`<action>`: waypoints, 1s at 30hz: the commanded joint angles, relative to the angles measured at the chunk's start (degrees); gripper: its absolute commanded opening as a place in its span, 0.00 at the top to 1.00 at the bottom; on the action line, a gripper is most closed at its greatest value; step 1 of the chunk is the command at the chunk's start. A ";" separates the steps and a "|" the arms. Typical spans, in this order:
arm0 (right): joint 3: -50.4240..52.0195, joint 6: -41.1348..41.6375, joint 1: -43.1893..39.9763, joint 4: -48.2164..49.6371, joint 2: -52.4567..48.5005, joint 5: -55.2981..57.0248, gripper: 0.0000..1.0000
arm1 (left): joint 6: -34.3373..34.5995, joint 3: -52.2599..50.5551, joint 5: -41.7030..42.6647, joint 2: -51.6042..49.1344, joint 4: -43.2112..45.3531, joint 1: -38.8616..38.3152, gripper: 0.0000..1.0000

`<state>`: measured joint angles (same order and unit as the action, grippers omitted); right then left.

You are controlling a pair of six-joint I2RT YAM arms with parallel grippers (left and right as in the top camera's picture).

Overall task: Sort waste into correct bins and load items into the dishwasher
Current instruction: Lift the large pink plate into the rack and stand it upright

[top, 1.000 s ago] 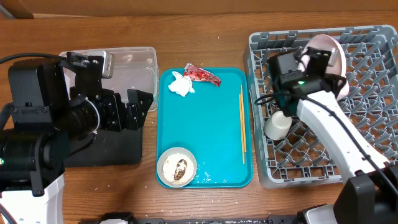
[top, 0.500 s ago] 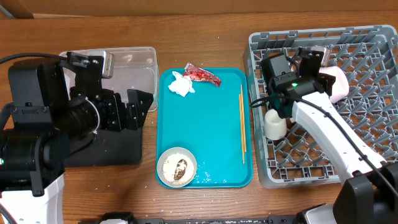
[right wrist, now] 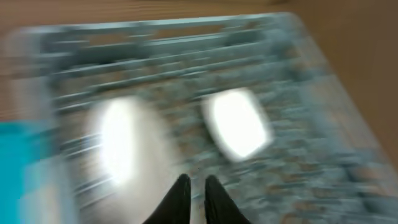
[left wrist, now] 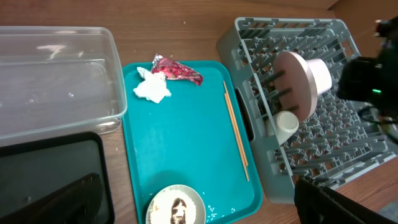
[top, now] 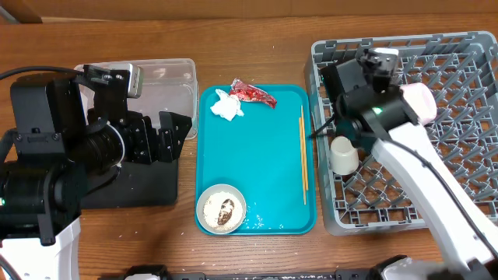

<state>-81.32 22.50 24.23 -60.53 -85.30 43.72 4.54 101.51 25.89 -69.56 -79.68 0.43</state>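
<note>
On the teal tray lie a red wrapper (top: pixel 253 93) (left wrist: pixel 177 70), a white tissue (top: pixel 226 106) (left wrist: pixel 152 90), wooden chopsticks (top: pixel 303 155) (left wrist: pixel 236 130) and an off-white bowl (top: pixel 221 208) (left wrist: pixel 176 208) of food bits. In the grey dishwasher rack (top: pixel 459 70) (left wrist: pixel 280 31) the plate (top: pixel 419 101) (left wrist: pixel 297 84) stands on edge, and the pale cup (top: pixel 344 155) (left wrist: pixel 286 124) sits beside it. My right gripper (top: pixel 379 56) (right wrist: pixel 196 183) hovers over the rack's left part, shut and empty; its view is blurred. My left gripper (top: pixel 159 132) (left wrist: pixel 196 183) is wide open left of the tray.
The clear tub (top: pixel 167 82) (left wrist: pixel 56 81) stands at the back left, with the black tray (top: pixel 140 187) (left wrist: pixel 50 174) in front of it, partly under my left arm. The teal tray (top: pixel 264 171) lies between the bins and the rack. Rice bits dot its front edge.
My right gripper has let go of the plate, shut, and moved left over the rack. The plate stays standing among the pegs. The left arm has not moved.
</note>
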 commanded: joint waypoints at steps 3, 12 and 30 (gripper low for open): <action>-1.66 -0.24 1.57 -1.31 3.23 -33.48 0.96 | 0.76 0.66 0.50 -0.17 0.20 0.31 0.00; 2.08 0.20 -0.48 -3.52 1.01 -34.80 0.96 | 0.76 0.66 0.50 -0.17 0.20 0.31 0.00; 1.40 -5.38 -22.05 1.90 -1.14 -38.71 0.96 | 0.76 0.66 0.50 -0.17 0.20 0.31 0.00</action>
<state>-77.41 21.61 1.93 -58.96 -88.58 7.97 4.54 101.51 25.89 -69.56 -79.68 0.43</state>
